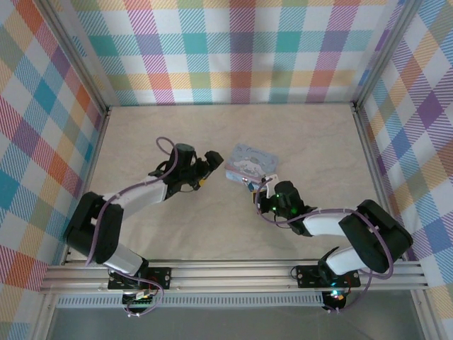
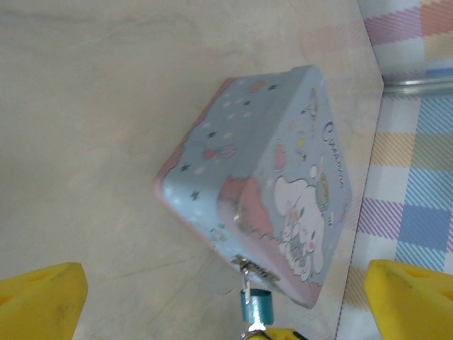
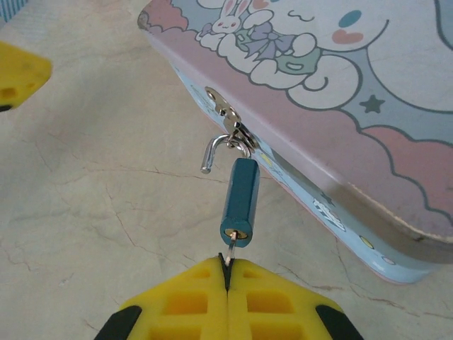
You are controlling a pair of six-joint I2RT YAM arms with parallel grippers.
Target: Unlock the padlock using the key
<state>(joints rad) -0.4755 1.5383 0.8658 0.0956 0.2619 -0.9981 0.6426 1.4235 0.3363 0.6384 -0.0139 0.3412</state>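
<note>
at the middle of the marbled surface [image 1: 177, 227], seen from above, the pale blue cartoon-print tin [image 1: 249, 161] sits between two arms. the left tool [image 1: 210, 168] is moving just beside the tin's left end, touching nothing. the right tool [image 1: 260, 187] is pressed up to the tin's near edge.

from the left wrist, the tin shows tilted across the frame, and the dark blue padlock [image 2: 255, 306] hangs from the clasp on its side wall. the left tool's yellow fingers [image 2: 42, 304] stand wide apart at either edge, with nothing between them.

from the right wrist, the right tool's fingers are pressed together on the bow of the key [image 3: 229, 255], whose silvery blade is seated in the keyhole at the padlock's lower end. the padlock's shackle [image 3: 216, 145] is hooked through the tin's hasp [image 3: 225, 113]. one leg of the shackle ends in open air beside the body rather than inside it.

the step in hand looks like the turn of the key. the free leg suggests the lock has sprung, though the key's angle cannot be read. the next move probably calls for holding the key firm and confirming that the shackle swings clear, without dragging the light tin along.
</note>
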